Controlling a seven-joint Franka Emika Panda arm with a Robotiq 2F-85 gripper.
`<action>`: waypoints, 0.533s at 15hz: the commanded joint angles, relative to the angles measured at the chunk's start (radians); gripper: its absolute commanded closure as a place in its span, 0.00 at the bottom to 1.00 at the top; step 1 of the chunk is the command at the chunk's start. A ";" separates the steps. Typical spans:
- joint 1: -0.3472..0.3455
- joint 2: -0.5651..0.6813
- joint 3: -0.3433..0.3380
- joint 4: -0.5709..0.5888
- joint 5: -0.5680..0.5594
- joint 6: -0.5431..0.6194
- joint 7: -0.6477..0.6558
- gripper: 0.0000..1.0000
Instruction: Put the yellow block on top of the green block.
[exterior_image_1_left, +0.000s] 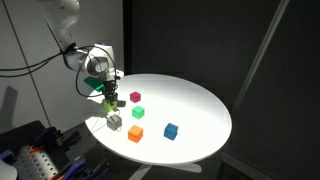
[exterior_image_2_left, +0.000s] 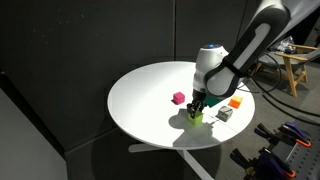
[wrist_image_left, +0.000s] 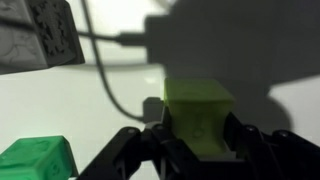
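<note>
My gripper (wrist_image_left: 200, 150) is closing on the yellow block (wrist_image_left: 200, 112), a pale lime cube between the two black fingers, still on the white table. Both exterior views show the gripper (exterior_image_1_left: 109, 100) (exterior_image_2_left: 198, 108) near the table's edge, with the yellow block (exterior_image_2_left: 197, 117) at its tips. The green block (exterior_image_1_left: 137, 112), a teal-green cube, sits on the table a short way from the gripper, and it shows at the lower left of the wrist view (wrist_image_left: 35, 160). It stands apart from the yellow block.
On the round white table (exterior_image_1_left: 190, 100) are a magenta cube (exterior_image_1_left: 135, 97), an orange cube (exterior_image_1_left: 135, 133), a blue cube (exterior_image_1_left: 171, 130) and a grey patterned cube (exterior_image_1_left: 114, 121) close to the gripper. The grey cube (wrist_image_left: 40, 35) shows in the wrist view with a cable beside it.
</note>
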 joint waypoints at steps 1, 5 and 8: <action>0.023 -0.059 -0.020 -0.008 -0.019 -0.032 0.040 0.75; 0.020 -0.114 -0.017 -0.015 -0.015 -0.061 0.052 0.75; 0.012 -0.167 -0.015 -0.017 -0.015 -0.102 0.074 0.75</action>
